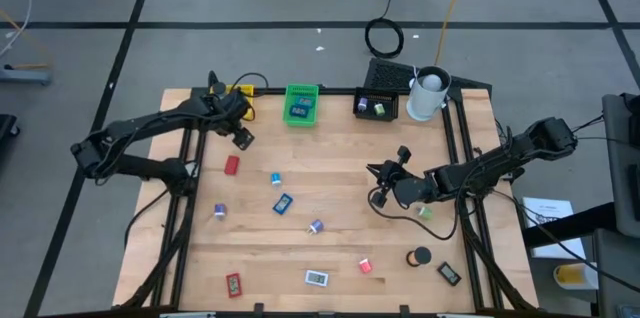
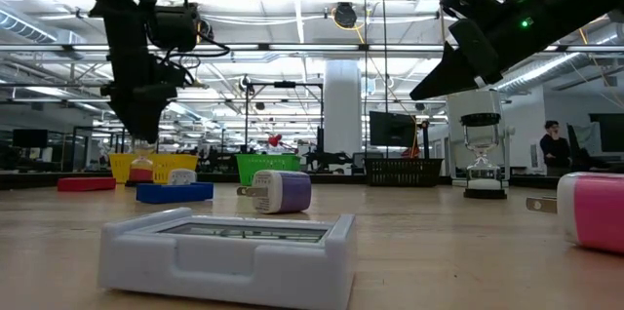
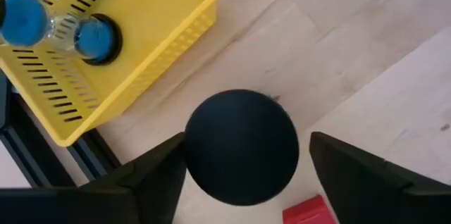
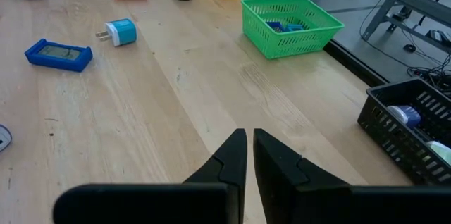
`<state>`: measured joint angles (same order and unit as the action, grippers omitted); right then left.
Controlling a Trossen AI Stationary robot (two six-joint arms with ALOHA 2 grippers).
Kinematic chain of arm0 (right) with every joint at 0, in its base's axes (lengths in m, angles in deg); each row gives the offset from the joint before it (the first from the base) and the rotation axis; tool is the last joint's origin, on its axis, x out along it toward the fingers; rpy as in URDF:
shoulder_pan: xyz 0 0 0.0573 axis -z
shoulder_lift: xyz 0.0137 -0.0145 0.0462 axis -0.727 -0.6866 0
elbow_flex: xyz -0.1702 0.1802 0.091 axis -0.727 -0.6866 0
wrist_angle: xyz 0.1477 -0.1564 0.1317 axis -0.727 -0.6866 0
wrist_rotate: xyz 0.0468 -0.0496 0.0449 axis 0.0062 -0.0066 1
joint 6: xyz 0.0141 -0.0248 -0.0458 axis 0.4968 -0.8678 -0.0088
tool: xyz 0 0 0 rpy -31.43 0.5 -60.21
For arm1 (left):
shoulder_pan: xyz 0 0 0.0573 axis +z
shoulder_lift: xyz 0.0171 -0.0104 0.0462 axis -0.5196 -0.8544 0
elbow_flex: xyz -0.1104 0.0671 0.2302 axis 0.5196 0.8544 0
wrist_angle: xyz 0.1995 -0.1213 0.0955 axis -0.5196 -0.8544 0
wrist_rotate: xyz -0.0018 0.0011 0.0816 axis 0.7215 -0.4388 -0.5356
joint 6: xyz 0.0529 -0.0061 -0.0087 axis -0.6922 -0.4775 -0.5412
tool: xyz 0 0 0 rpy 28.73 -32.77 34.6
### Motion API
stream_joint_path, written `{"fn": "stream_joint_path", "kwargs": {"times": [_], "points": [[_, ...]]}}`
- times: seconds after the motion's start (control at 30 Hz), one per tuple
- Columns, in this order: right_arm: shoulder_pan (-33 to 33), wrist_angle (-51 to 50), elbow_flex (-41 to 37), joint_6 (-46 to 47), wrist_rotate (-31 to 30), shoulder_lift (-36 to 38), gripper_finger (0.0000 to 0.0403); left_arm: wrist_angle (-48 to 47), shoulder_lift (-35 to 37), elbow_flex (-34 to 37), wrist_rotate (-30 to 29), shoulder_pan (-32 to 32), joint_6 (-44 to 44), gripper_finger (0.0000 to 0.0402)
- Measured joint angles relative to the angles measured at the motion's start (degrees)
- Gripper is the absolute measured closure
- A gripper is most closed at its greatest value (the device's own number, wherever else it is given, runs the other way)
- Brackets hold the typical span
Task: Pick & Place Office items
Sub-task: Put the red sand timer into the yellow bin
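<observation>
My left gripper point(image 1: 243, 136) hangs open near the yellow tray point(image 1: 241, 91). In the left wrist view its fingers stand on either side of a black round cap point(image 3: 242, 146), seen from above. The low view shows this as a small reddish timer point(image 2: 142, 168) standing on the table just under the gripper point(image 2: 139, 135). My right gripper point(image 4: 250, 136) is shut and empty above the bare wood right of centre point(image 1: 382, 182). Small items lie scattered: a red flat piece point(image 1: 232, 165), a blue plug point(image 1: 276, 179), a blue rectangle point(image 1: 283, 203), a black roll point(image 1: 418, 256).
A green tray point(image 1: 301, 104), a black tray point(image 1: 376, 106) and a white cup point(image 1: 428, 96) line the far edge. The yellow tray holds a blue timer point(image 3: 60, 30). More bits lie near the front edge: a white piece point(image 1: 317, 278), a pink plug point(image 1: 366, 266), a red piece point(image 1: 233, 284).
</observation>
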<state>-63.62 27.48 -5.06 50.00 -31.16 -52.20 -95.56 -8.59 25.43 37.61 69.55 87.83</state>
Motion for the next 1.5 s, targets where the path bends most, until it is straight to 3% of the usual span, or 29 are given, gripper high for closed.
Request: {"fn": "stream_joint_path", "kwargs": {"times": [0.13,0.23,0.5,0.63,0.87,1.07,1.5], "points": [[0.0,0.0,0.0,0.03,0.01,0.0,0.038,-0.18,0.0,0.0,0.35,0.0,0.27,0.0079],[-0.01,0.0,0.0,0.03,0.0,0.0,0.038,-0.22,0.0,0.0,0.5,-0.01,0.42,0.0089],[-0.01,0.01,0.0,-0.08,0.01,0.0,0.038,-0.21,0.0,-0.12,-0.61,-0.01,-1.01,0.0194],[-0.01,0.0,0.0,-0.08,0.0,0.0,0.038,-0.45,0.49,-2.66,-0.95,0.97,-2.4,0.0194],[0.0,0.0,0.0,-0.08,0.01,0.0,0.038,-6.29,2.78,-10.96,-4.22,8.17,0.69,0.0194],[0.01,0.01,0.0,-1.23,0.0,0.0,0.038,-5.79,2.18,-10.53,-4.4,12.99,6.46,0.0194],[0.02,0.0,0.02,-2.48,0.02,0.0,0.038,-1.31,-0.09,-10.78,-10.96,14.47,14.82,0.0195]]}}
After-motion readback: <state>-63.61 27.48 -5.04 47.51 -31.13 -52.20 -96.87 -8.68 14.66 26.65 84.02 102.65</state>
